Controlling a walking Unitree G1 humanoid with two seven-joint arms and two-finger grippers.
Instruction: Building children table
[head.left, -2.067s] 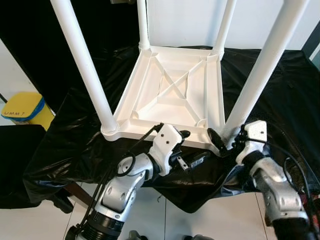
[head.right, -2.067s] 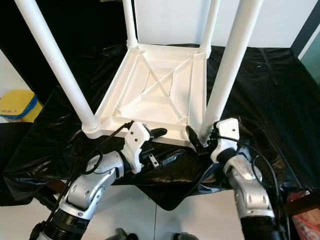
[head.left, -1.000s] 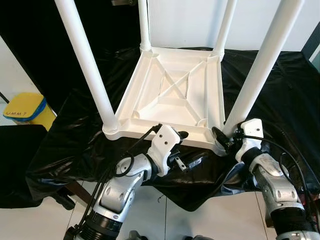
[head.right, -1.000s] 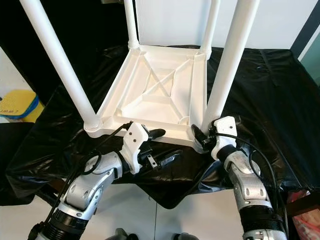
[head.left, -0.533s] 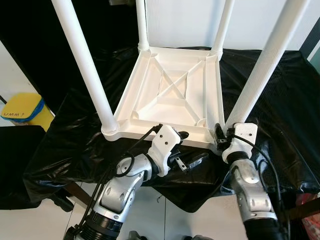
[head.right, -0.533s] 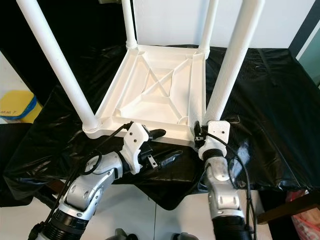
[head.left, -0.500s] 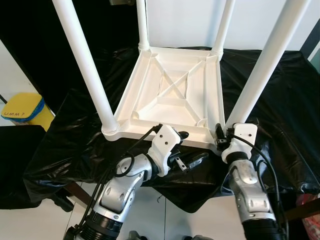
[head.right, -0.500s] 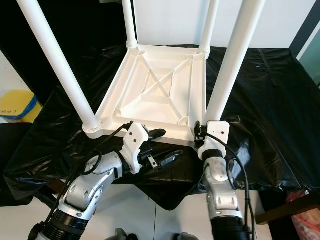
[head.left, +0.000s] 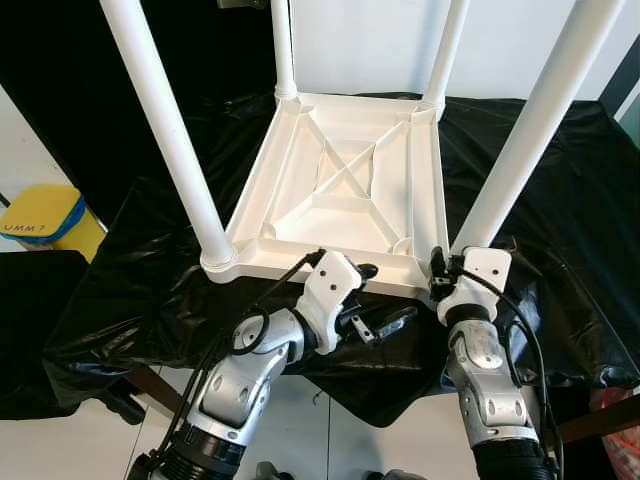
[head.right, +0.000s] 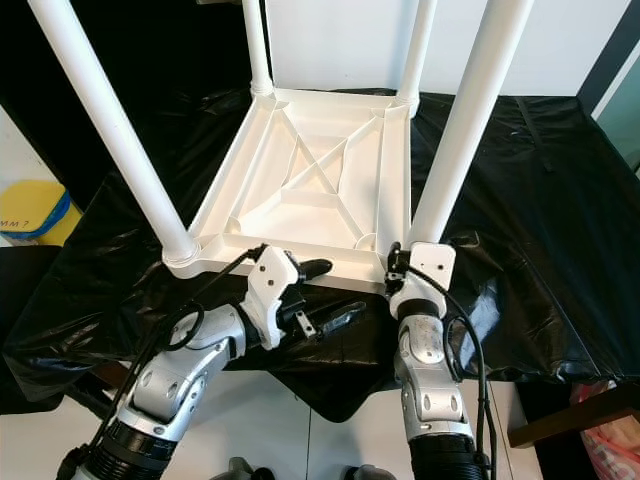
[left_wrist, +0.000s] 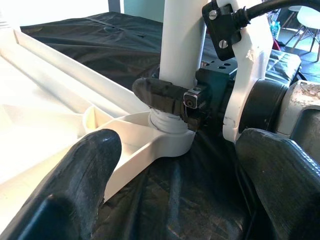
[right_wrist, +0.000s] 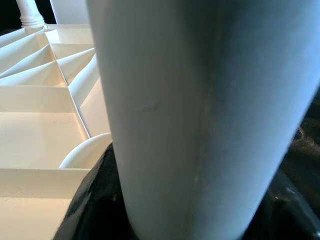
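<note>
Kids' table (head.left: 345, 190) lies upside down on the black-draped surface (head.left: 560, 180), 4 white legs pointing up. Right tool (head.left: 440, 281) is clamped round the base of the near-right leg (head.left: 520, 140), just above its corner socket. Left tool (head.left: 378, 298) hovers w/ fingers apart at the near edge, holding nothing. Judgement: moulded plastic, so light and stiff, but smooth tube likely slippery; grip legs low near the socket, or the ribbed rim for lifting.
</note>
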